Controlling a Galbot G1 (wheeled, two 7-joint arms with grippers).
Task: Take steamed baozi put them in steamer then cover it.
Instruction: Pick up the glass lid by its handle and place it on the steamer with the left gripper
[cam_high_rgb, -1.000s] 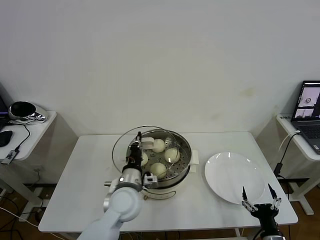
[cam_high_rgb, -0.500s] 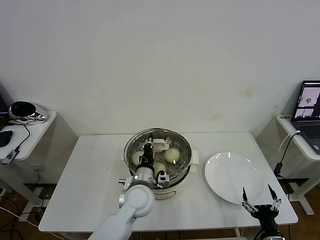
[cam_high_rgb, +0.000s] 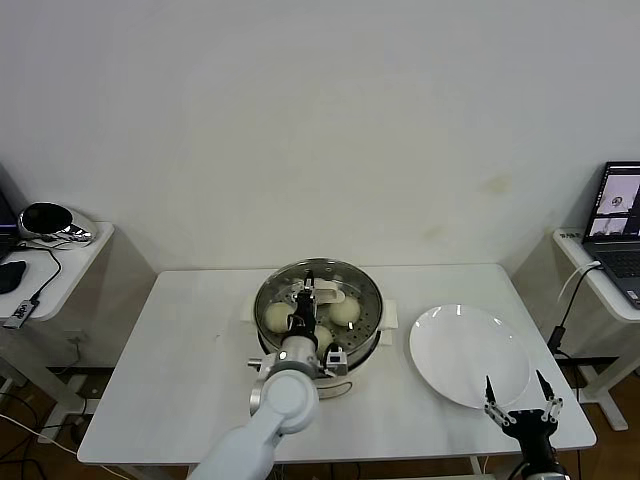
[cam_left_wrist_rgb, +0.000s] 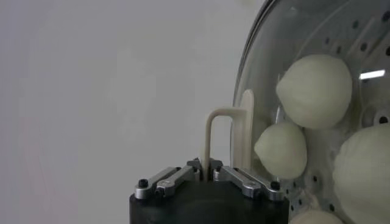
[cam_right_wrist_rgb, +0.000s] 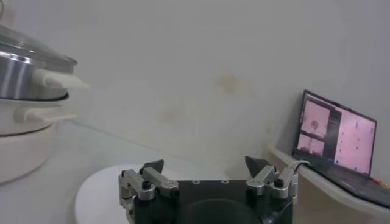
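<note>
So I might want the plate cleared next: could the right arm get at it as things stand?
Probably yes: the right claw hangs open at the near rim of the white plate, nothing between them.

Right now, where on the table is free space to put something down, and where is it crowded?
Free: the table between its left edge and the steamer. The plate is bare too. Crowded: the middle, where the left gripper holds the cover over the steamer. The right gripper hangs open by the plate's near rim.
</note>
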